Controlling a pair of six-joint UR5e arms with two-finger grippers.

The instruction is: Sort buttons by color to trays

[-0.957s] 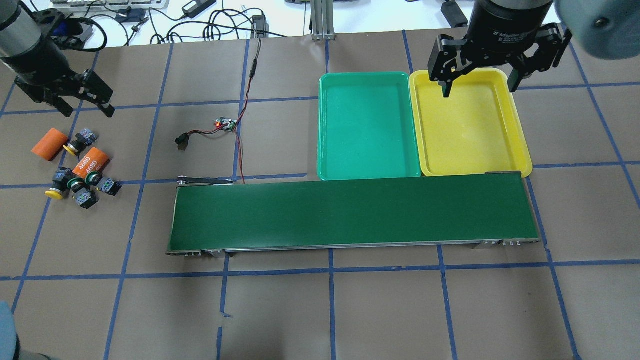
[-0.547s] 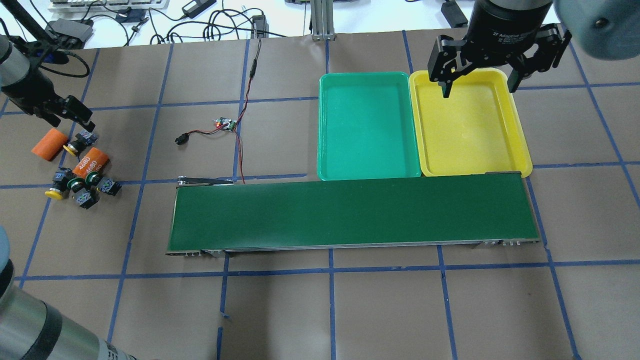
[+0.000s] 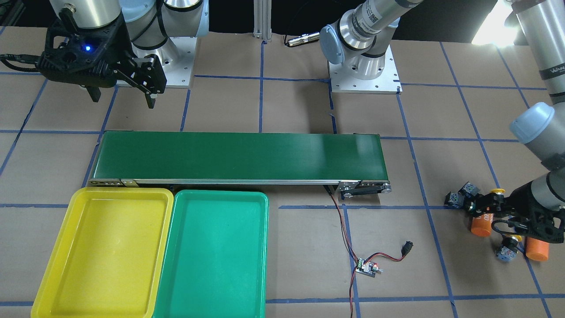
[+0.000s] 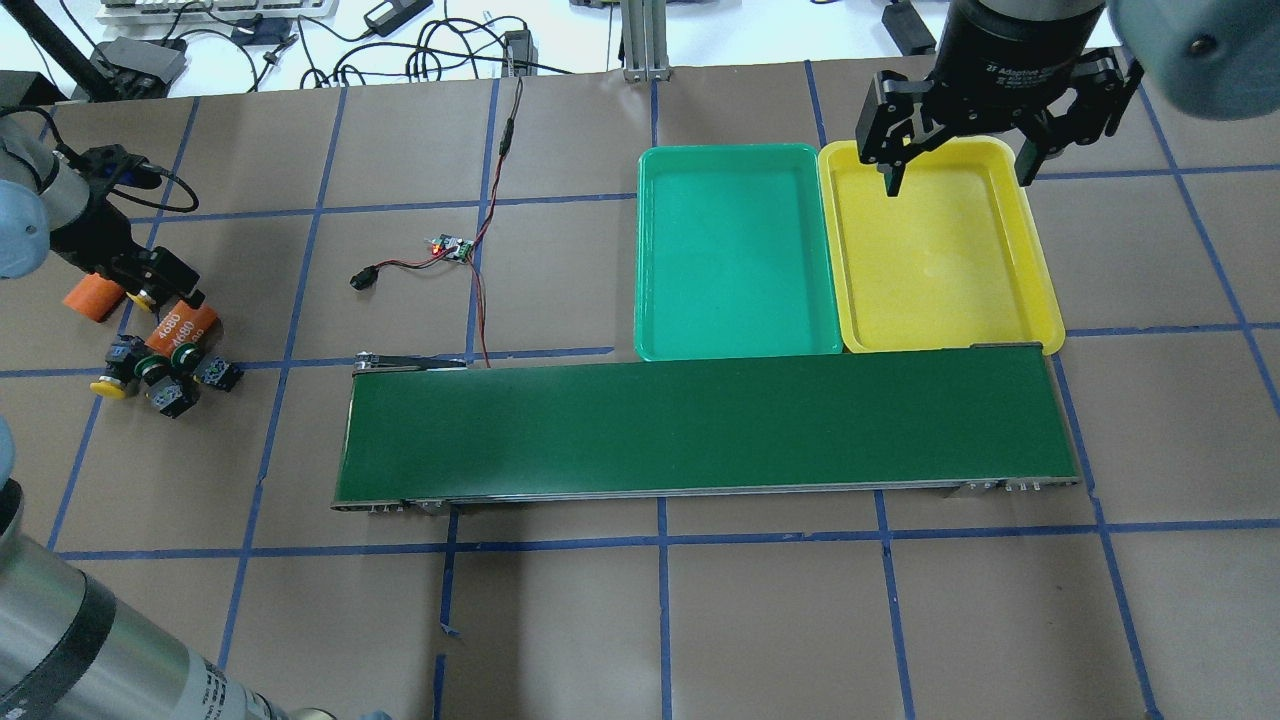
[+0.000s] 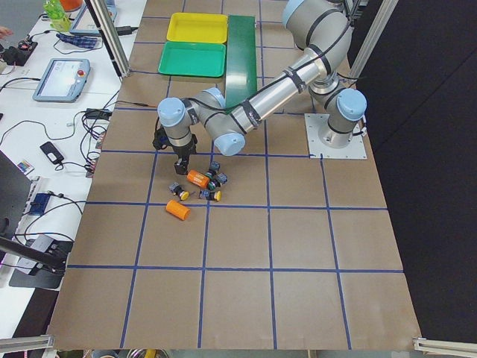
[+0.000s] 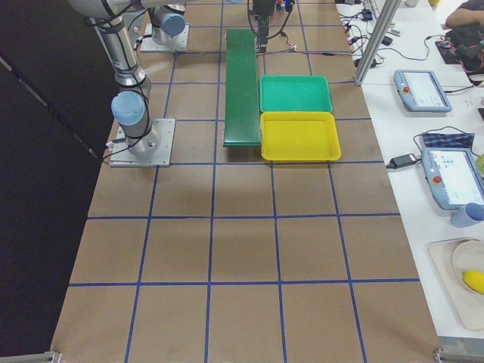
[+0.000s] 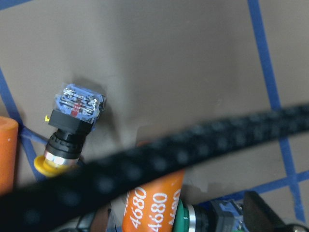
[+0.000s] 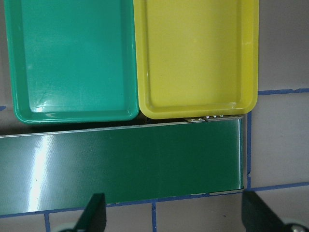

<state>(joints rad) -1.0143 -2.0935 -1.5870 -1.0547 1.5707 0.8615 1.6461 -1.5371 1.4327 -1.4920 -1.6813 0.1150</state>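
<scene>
Four buttons lie at the table's left end. One yellow-capped button point(image 4: 110, 386) and two green-capped ones point(image 4: 152, 373) point(image 4: 186, 356) cluster together. The other yellow-capped button point(image 7: 72, 130) lies between two orange cylinders, mostly hidden under my left gripper point(image 4: 160, 288) in the overhead view. That gripper is open and low over the cylinder marked "4680"; one finger point(image 7: 263, 212) shows in the left wrist view. The green tray point(image 4: 737, 340) and yellow tray point(image 4: 1040, 300) sit side by side, both empty. My right gripper point(image 4: 957, 180) is open and empty, high above the yellow tray's far end.
Two orange cylinders, one plain point(image 4: 85, 298) and one marked "4680" point(image 4: 187, 326), lie among the buttons. The long dark green conveyor belt point(image 4: 700, 430) runs in front of the trays. A small circuit board point(image 4: 452, 247) with red-black wires lies left of the green tray.
My left gripper has moved down and toward the button cluster, from beyond the cylinders to over the one marked "4680". The right gripper has not moved.
</scene>
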